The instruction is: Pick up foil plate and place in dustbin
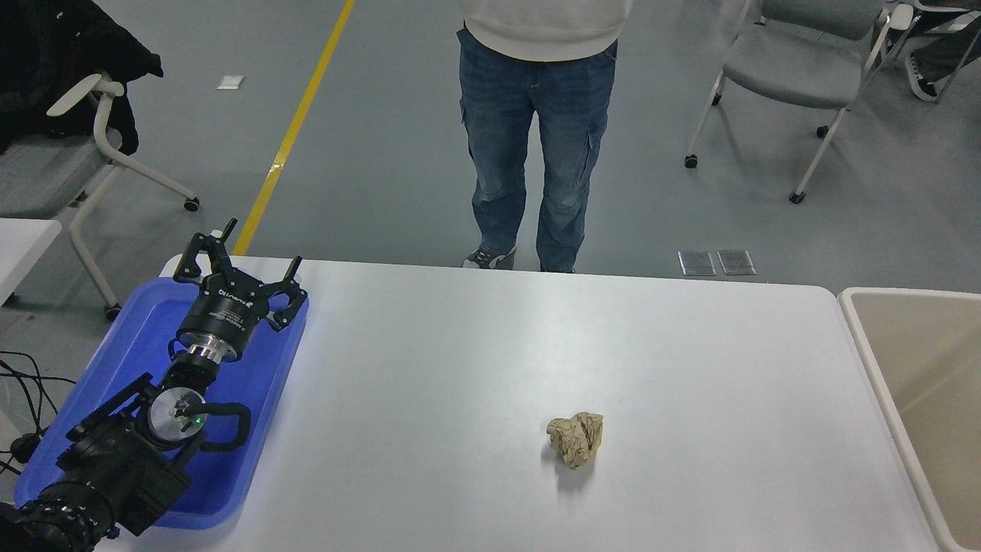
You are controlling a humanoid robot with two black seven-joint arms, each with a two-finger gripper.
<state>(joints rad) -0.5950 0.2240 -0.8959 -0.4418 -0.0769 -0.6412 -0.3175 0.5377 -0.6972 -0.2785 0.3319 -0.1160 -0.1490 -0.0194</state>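
The beige dustbin (881, 368) stands at the table's right end; only part of its rim and inner wall shows. The foil plate is out of view. My left gripper (239, 257) is parked at the lower left over the blue tray (138, 337), fingers spread open and empty. My right arm and gripper are out of view.
A crumpled brown paper ball (575, 438) lies on the white table (536, 345) right of centre. A person in jeans (536, 146) stands at the far side. Chairs stand on the floor at the far left and far right.
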